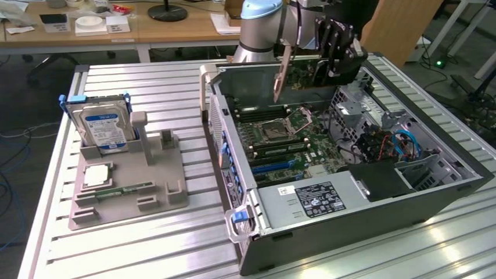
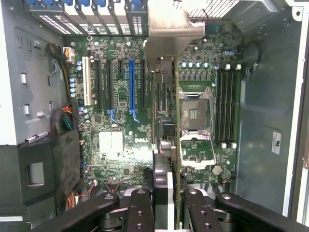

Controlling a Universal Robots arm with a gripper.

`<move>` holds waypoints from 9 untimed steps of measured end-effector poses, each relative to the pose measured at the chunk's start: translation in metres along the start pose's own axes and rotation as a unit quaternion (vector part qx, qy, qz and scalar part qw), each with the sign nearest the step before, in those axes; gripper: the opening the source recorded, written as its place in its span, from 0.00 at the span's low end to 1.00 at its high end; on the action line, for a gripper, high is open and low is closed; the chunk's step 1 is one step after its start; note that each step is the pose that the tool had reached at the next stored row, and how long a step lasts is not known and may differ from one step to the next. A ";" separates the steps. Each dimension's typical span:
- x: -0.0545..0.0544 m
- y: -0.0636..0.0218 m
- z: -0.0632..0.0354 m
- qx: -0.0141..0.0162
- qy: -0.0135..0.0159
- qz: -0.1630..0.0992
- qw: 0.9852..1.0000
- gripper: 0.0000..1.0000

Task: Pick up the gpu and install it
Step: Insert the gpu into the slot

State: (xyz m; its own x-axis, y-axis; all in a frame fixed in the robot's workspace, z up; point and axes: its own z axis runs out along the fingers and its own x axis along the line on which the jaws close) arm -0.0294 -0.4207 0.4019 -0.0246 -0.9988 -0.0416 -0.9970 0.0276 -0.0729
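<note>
My gripper [image 1: 338,53] is shut on the gpu [image 1: 308,74], holding it on edge in the air above the far end of the open computer case [image 1: 434,192]. The card's pale metal bracket [image 1: 282,72] hangs down toward the motherboard [image 1: 298,142]. In the wrist view the gpu [image 2: 166,121] appears edge-on between the black fingers [image 2: 140,210], over the board between the expansion slots and the processor socket [image 2: 198,113]. The blue slot [image 2: 131,84] lies beside the card, a little apart from it.
A grey holder [image 1: 128,174] on the exterior view's left carries a blue-labelled hard drive [image 1: 104,129], a processor [image 1: 97,174] and a memory stick [image 1: 124,190]. The case's walls, drive cage [image 1: 422,168] and power supply [image 1: 310,200] surround the board. Cables [image 2: 65,118] lie beside the slots.
</note>
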 end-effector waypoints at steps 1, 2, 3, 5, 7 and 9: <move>0.000 0.0002 0.0005 0.000 0.000 0.000 1.000 0.28; 0.000 0.0004 0.0012 0.000 0.000 0.000 1.000 0.28; 0.000 0.0007 0.0022 0.000 0.000 0.000 1.000 0.28; 0.000 0.0015 0.0036 0.000 0.000 0.000 1.000 0.28; 0.000 0.0026 0.0049 0.000 0.000 0.000 1.000 0.28; 0.000 0.0035 0.0061 0.000 0.000 0.000 1.000 0.28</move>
State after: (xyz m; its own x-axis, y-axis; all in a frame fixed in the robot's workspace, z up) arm -0.0325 -0.4207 0.3955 -0.0246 -0.9988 -0.0416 -0.9969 0.0276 -0.0731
